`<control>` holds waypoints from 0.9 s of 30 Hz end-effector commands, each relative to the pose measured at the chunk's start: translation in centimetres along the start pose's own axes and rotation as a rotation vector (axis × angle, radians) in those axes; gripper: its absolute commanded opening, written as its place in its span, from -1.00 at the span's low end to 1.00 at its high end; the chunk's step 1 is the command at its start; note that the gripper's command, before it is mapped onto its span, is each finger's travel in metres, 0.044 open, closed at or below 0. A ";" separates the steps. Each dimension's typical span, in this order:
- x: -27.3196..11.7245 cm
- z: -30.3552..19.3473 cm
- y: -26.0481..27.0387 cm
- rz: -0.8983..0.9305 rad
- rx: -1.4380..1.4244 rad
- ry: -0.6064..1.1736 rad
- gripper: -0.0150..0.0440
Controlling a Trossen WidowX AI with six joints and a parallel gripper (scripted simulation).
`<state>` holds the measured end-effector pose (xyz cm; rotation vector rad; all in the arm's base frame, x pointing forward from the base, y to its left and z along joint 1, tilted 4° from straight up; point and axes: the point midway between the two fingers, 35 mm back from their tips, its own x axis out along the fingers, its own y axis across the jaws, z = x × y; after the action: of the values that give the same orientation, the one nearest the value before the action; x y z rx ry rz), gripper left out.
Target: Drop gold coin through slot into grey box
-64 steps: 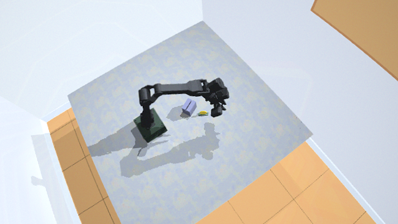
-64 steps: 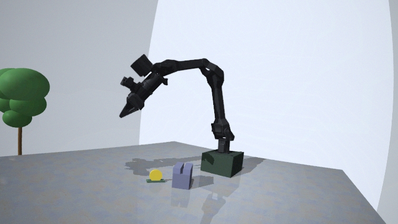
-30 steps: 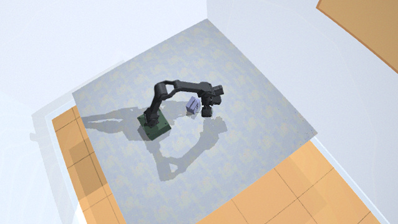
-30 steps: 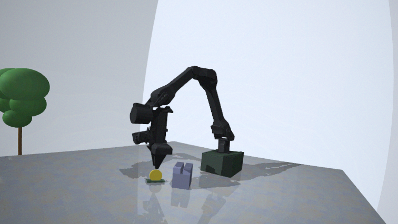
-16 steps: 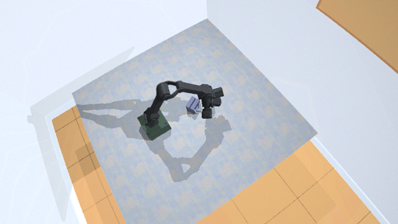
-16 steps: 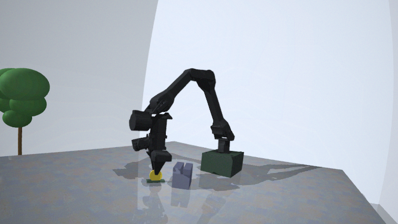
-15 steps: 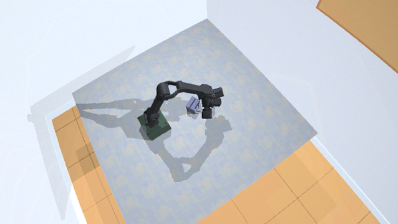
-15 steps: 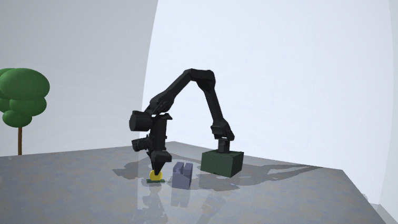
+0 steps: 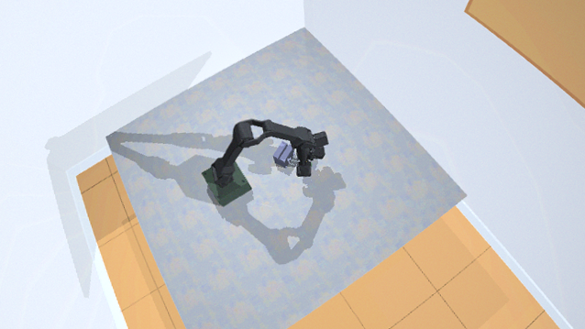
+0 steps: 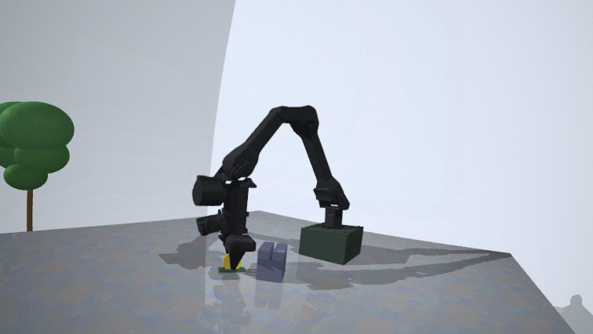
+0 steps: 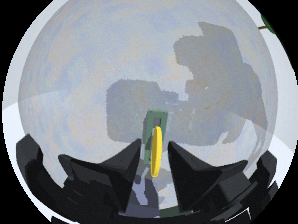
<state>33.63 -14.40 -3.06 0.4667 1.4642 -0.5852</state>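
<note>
The gold coin (image 10: pixel 227 261) (image 11: pixel 156 152) stands on edge in the dark-green holder (image 10: pixel 223 270) (image 11: pixel 158 113). My gripper (image 10: pixel 233 267) (image 11: pixel 154 143) points down and is low over the holder. It is partly open, with one finger on each side of the coin. The wrist view shows a gap between the coin and each finger, slightly narrower on the right. In the exterior view the near finger hides part of the coin; the top view does not show coin or holder. The closed box (image 9: pixel 282 157) (image 10: pixel 270 270) looks blue-grey and stands close beside the holder, its slot facing up.
The arm's dark-green base block (image 9: pixel 236 193) (image 10: pixel 321 245) stands beyond the box from the holder. The box is between the gripper and this base. The arm arches above the box. A tree (image 10: pixel 36 126) stands in the background, past the table edge.
</note>
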 end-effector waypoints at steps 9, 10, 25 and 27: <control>0.1 -0.1 0.0 0.005 -0.003 0.001 -0.49; 0.1 -0.1 0.0 0.005 -0.003 0.001 -0.49; -2.5 0.2 0.1 0.005 -0.003 0.001 -0.49; -3.0 0.2 0.1 0.005 -0.003 0.001 -0.49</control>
<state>33.49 -14.17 -0.97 0.4663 1.4784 -0.5808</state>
